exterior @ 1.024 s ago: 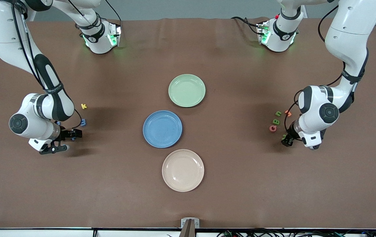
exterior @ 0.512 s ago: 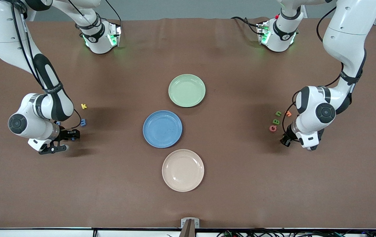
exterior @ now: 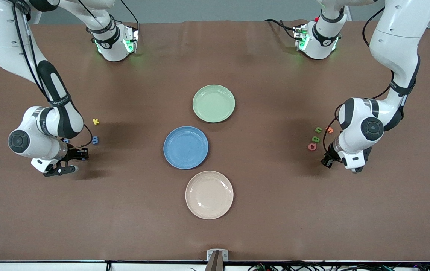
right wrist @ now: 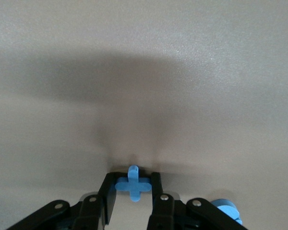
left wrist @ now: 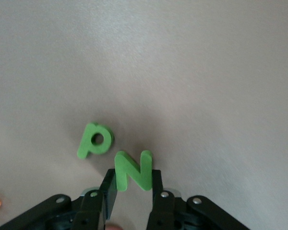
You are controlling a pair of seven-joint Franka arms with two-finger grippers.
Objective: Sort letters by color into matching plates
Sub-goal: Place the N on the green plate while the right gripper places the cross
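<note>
My left gripper (exterior: pixel 326 162) is low over the table at the left arm's end, shut on a green foam N (left wrist: pixel 134 167). A green P (left wrist: pixel 95 140) lies flat beside it. Two more green letters (exterior: pixel 317 134) lie close by. My right gripper (exterior: pixel 81 155) is low at the right arm's end, shut on a blue cross-shaped piece (right wrist: pixel 133 183). Another blue piece (right wrist: pixel 226 211) lies beside that gripper. A blue letter (exterior: pixel 95 140) lies on the table near it. The light green plate (exterior: pixel 213 103) and the blue plate (exterior: pixel 186 147) sit empty mid-table.
A cream-beige plate (exterior: pixel 209 194) sits nearer the front camera than the blue plate. A yellow K (exterior: pixel 95 121) lies by the right arm. An orange letter (exterior: pixel 329 130) and a pink Q (exterior: pixel 312 146) lie among the green letters by the left arm.
My right gripper has stayed where it was and closed on the blue piece. My left gripper has shifted slightly, and the green piece beside it is now hidden in the front view.
</note>
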